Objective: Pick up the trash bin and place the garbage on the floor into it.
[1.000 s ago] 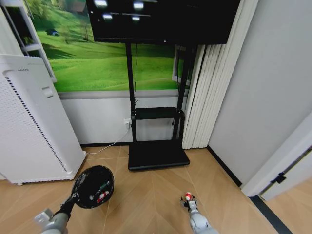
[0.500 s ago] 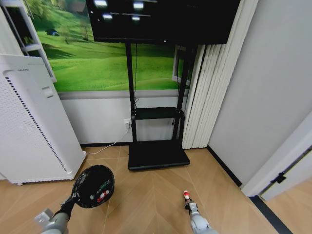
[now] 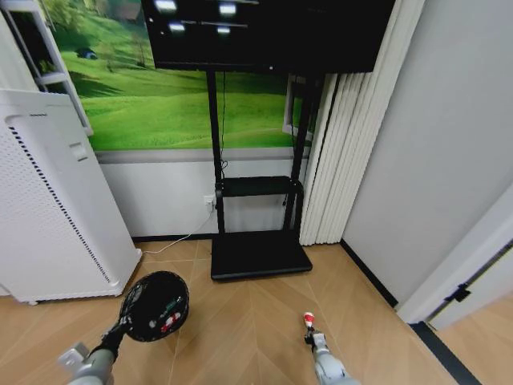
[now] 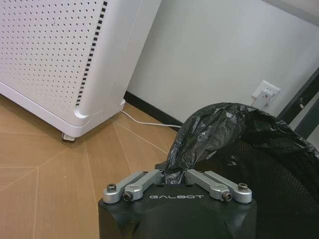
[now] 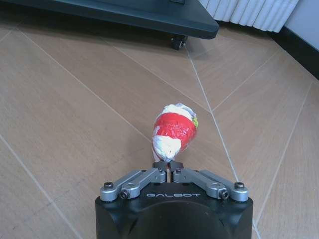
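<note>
Up close, right claw pinches red-and-white garbage; left claw grips bin.

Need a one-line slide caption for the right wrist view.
Right claw shut on a red-and-white piece of garbage, held above the herringbone wood floor.

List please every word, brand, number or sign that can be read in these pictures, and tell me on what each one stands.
"GALBOT": on the black body of the left tool, just behind its fingers, which pinch the bag lining the trash bin.
"GALBOT": on the black body of the right tool, which grips a red-and-white lump of garbage.
Nothing else is readable: the screen carries only light reflections, and the white appliance shows no legible label.
</note>
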You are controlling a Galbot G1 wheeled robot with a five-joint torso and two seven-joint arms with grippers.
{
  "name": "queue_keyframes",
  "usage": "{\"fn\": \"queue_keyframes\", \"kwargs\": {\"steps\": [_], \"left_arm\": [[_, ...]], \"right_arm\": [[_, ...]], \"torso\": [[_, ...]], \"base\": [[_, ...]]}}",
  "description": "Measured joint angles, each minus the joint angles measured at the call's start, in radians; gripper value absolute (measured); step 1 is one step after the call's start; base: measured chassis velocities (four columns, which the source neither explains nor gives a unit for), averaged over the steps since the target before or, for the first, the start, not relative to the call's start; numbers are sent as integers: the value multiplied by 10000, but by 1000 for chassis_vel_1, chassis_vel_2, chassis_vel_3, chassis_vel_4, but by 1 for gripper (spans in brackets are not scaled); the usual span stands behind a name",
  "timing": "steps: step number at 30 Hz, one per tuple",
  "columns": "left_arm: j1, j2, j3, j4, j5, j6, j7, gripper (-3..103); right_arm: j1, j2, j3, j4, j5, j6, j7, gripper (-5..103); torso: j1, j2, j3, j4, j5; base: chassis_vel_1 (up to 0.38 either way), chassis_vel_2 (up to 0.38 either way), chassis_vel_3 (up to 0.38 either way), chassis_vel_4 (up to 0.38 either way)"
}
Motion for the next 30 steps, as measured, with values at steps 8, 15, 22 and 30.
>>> {"fn": "queue_keyframes", "kwargs": {"steps": [8, 15, 22, 30], "left_arm": [[-204, 124, 279, 122, 128, -14, -21, 4], [-820, 478, 1072, 362, 331, -83, -6, 4], [-1894, 948, 2725, 1534, 883, -94, 156, 4], [-2289, 1050, 3748, 1759, 1354, 60, 529, 4]], "right_arm": [[-859, -434, 354, 1634, 805, -80, -116, 3], [-2095, -1208, 1112, 3655, 810, 409, -1001, 3], [-3673, -1452, 1940, 6128, 1519, 1321, -1885, 2], [-4618, -1917, 1646, 8498, 1290, 2707, -3691, 2]], "torso": [[0, 0, 0, 2, 2], [0, 0, 0, 0, 4], [0, 0, 0, -6, -2], [0, 0, 0, 6, 1]], "base": [[0, 0, 0, 0], [0, 0, 0, 0], [0, 0, 0, 0], [0, 0, 0, 0]]}}
